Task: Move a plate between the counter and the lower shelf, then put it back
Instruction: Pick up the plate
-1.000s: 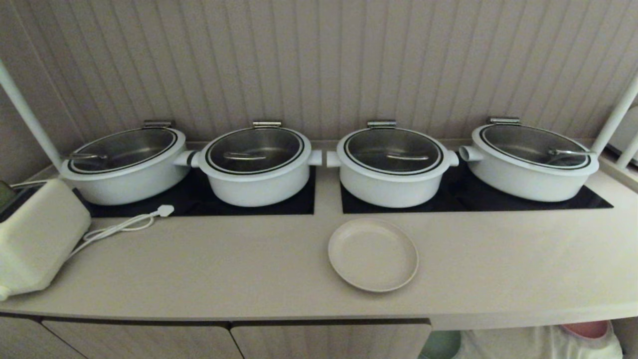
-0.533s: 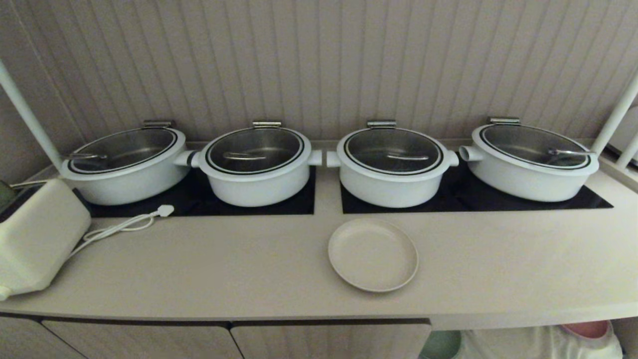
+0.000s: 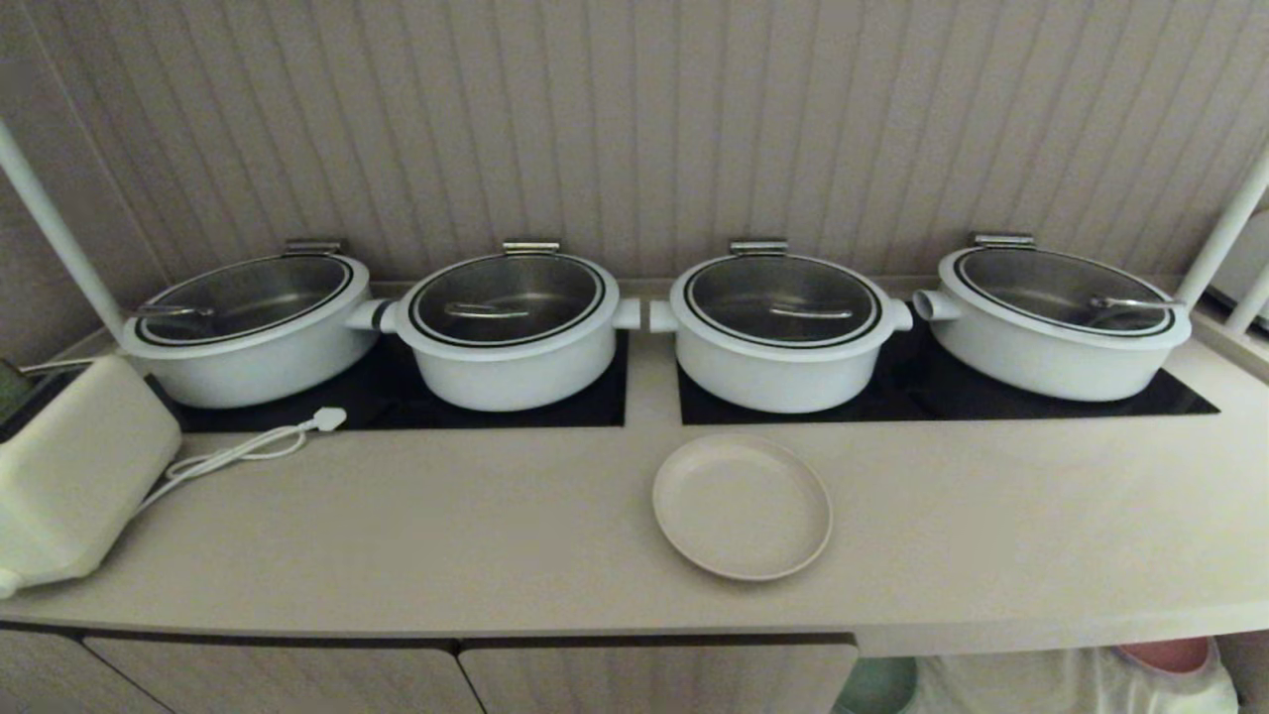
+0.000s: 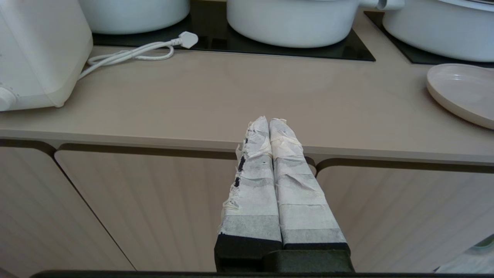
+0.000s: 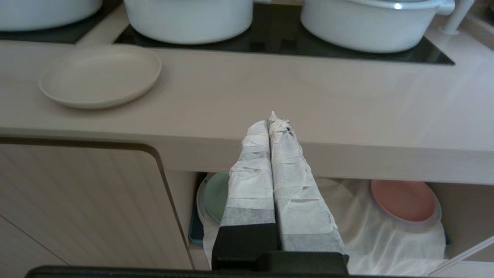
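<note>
The beige plate (image 3: pixel 742 506) lies flat on the counter (image 3: pixel 446 535), just in front of the third pot; it also shows as the plate (image 5: pixel 101 74) in the right wrist view and the plate (image 4: pixel 461 92) in the left wrist view. Below the counter edge, the lower shelf (image 5: pixel 359 216) is lined with a wrinkled white cloth. My right gripper (image 5: pixel 269 122) is shut and empty, hanging in front of the counter's edge above the shelf opening. My left gripper (image 4: pixel 269 122) is shut and empty before the cabinet doors. Neither arm appears in the head view.
Several white lidded pots (image 3: pixel 513 327) stand on black hob panels (image 3: pixel 942 397) at the back. A white appliance (image 3: pixel 69 471) with a loose cord (image 3: pixel 248 446) sits at the counter's left end. A pale green plate (image 5: pixel 216 193) and a pink plate (image 5: pixel 403 200) lie on the shelf cloth.
</note>
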You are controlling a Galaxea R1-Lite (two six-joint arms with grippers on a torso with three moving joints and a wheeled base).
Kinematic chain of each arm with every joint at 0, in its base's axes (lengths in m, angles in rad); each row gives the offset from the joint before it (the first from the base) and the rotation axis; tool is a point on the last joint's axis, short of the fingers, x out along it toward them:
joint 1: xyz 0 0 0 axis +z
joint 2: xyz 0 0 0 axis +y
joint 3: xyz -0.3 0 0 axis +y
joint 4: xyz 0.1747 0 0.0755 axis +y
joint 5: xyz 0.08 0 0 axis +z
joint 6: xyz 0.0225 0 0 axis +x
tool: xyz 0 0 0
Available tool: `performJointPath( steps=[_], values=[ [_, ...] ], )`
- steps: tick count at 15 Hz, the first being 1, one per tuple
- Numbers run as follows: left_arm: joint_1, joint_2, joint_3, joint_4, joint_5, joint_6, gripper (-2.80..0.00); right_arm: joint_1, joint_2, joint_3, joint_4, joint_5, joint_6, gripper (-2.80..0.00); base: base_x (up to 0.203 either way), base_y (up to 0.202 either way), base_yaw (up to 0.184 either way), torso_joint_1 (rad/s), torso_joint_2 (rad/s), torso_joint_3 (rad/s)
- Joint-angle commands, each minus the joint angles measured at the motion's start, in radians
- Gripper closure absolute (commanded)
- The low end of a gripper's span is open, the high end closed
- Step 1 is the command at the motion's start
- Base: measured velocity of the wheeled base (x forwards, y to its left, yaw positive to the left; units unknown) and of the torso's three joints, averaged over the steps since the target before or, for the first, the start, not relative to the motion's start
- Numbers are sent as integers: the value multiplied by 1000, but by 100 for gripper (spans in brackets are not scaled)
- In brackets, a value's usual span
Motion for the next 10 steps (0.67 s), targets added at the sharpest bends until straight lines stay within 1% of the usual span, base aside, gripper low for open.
performJointPath(
  steps=[1,3,5,8,10],
  values=[
    [0,0,0,-1,0,-1,0,3,139,-74,-4,5,-1,0,0,0,0,0,0,0],
    [0,0,0,-1,0,-1,0,8,283,-146,-26,29,-1,0,0,0,0,0,0,0],
    [0,0,0,-1,0,-1,0,9,440,-221,-59,82,-4,0,0,0,0,0,0,0],
    [0,0,0,-1,0,-1,0,10,699,-332,-82,203,-39,0,0,0,0,0,0,0],
    [0,0,0,-1,0,-1,0,12,865,-384,-83,275,-84,0,0,0,0,0,0,0]
  ],
)
